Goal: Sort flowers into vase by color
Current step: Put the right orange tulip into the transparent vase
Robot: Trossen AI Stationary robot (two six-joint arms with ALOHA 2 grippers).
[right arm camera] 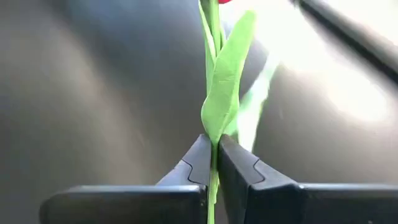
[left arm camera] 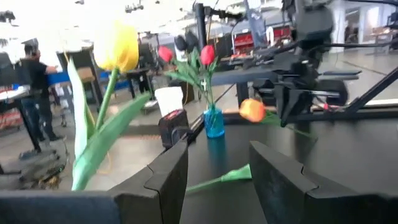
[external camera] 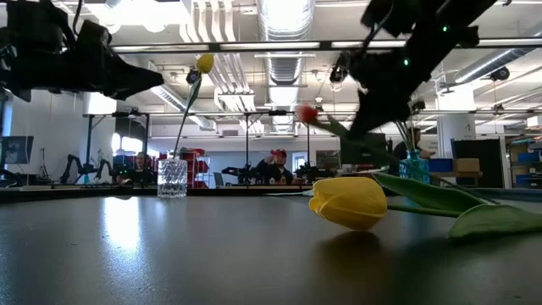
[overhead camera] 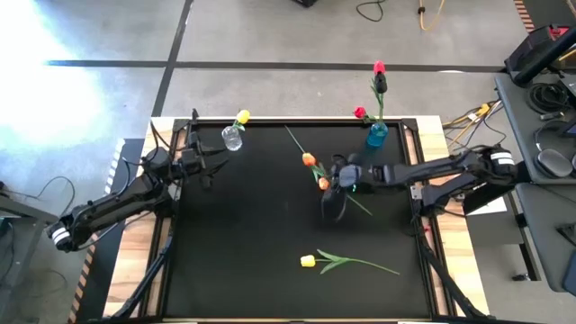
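My right gripper [overhead camera: 335, 180] is over the middle of the table, shut on an orange tulip [overhead camera: 323, 183] whose head [external camera: 307, 113] is up in the air. A second orange tulip [overhead camera: 310, 159] lies on the table beside it, stem pointing far left. A yellow tulip [overhead camera: 308, 261] lies on its side near the front edge. The clear glass vase [overhead camera: 232, 137] holds one yellow tulip [overhead camera: 242, 117]. The blue vase [overhead camera: 376, 135] holds red, pink and dark heads. My left gripper [left arm camera: 217, 171] waits open at the table's left. My right gripper pinches the orange tulip's green stem and a leaf [right arm camera: 213, 146] between its two fingers, well below the head. The fingers slant down from the table's right side. The head [left arm camera: 252, 110] sticks out toward the table's left, off the table; the stem's lower end is hidden.
The black table top has raised rails along its edges [overhead camera: 414, 225]. The two vases stand along the far edge, left and right. Cables and equipment lie on the floor to the right [overhead camera: 540, 153]. People sit in the room beyond the table [external camera: 275, 165].
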